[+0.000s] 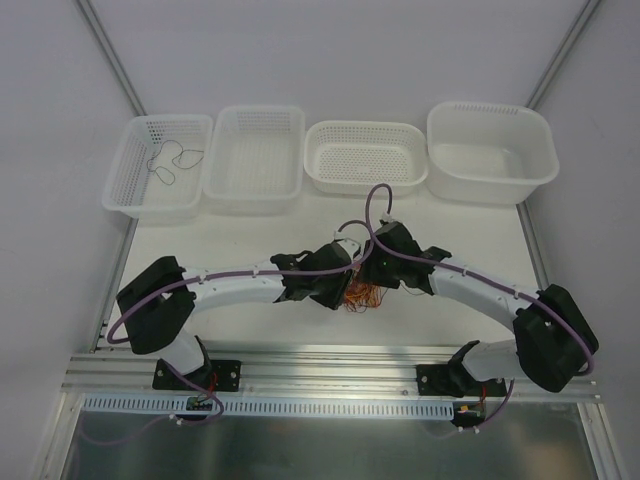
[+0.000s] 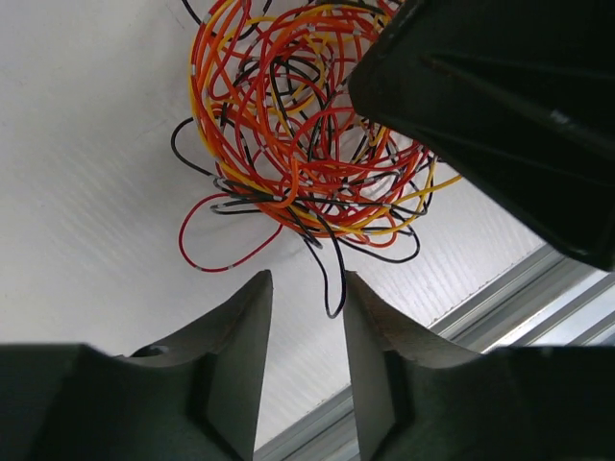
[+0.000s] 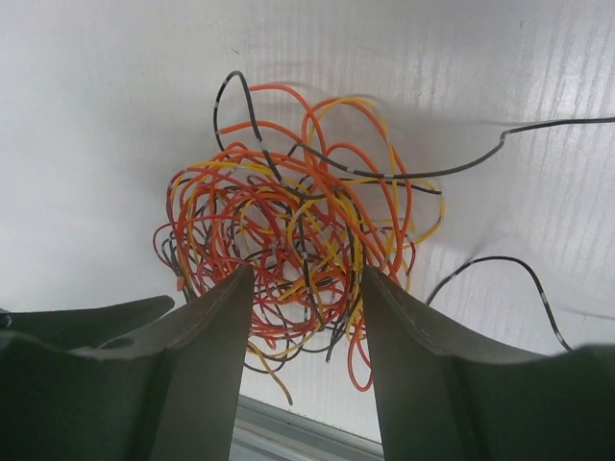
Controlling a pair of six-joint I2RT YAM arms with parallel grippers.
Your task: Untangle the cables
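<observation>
I see the cables (image 1: 358, 299) bunched in one tangle on the desk (image 1: 240, 240), with red, orange, yellow and dark strands wound together. Both wrists hang right over that tangle. My left jaws stand partly apart just short of it, gripping nothing; a dark loop (image 2: 332, 309) from the tangle reaches to their mouth. My right jaws are spread wider, and the tangle's nearest strands lie loose between them, not pinched. Well apart from the tangle, one dark cable (image 1: 172, 160) lies in the leftmost basket (image 1: 118, 195).
</observation>
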